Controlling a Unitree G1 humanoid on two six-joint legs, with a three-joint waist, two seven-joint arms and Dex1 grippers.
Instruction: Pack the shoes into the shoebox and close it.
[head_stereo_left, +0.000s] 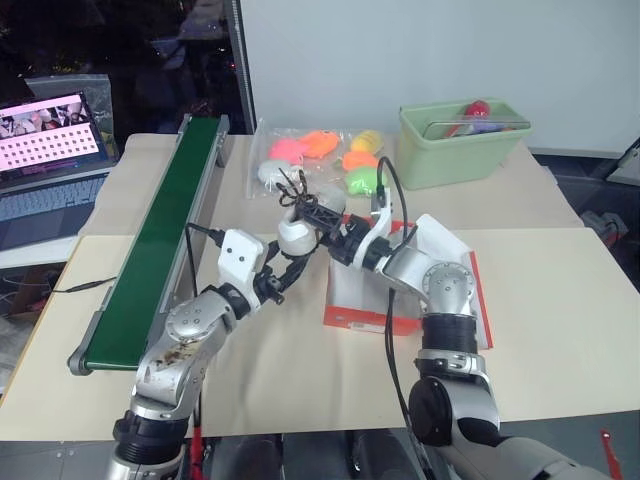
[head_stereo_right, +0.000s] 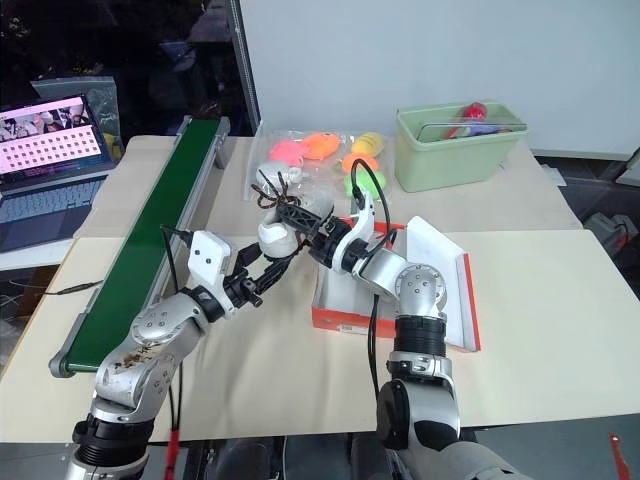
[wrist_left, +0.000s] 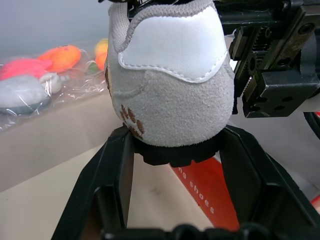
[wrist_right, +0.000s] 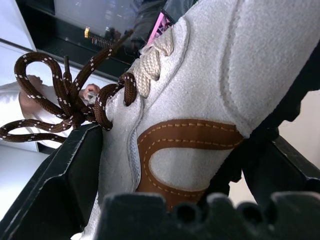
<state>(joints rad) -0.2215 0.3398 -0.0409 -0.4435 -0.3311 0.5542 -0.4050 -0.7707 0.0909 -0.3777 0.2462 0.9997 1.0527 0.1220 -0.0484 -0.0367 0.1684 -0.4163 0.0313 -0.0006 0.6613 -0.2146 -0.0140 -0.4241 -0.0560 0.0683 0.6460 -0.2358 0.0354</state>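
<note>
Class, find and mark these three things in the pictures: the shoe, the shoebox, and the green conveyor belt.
shoe (wrist_left: 175, 100), left wrist view, on its grey heel.
shoebox (head_stereo_left: 356, 318), left eye view, on its red-orange front wall.
green conveyor belt (head_stereo_left: 160, 245), left eye view, on the belt's middle.

A small cream sneaker (head_stereo_right: 285, 222) with brown laces, a tan side patch and a black sole hangs in the air above the table, heel toward the robot's left, just left of the shoebox. The shoebox (head_stereo_right: 343, 290) is red-orange with white lettering, lying open, its white-lined lid (head_stereo_right: 440, 282) flipped out to the right.
</note>
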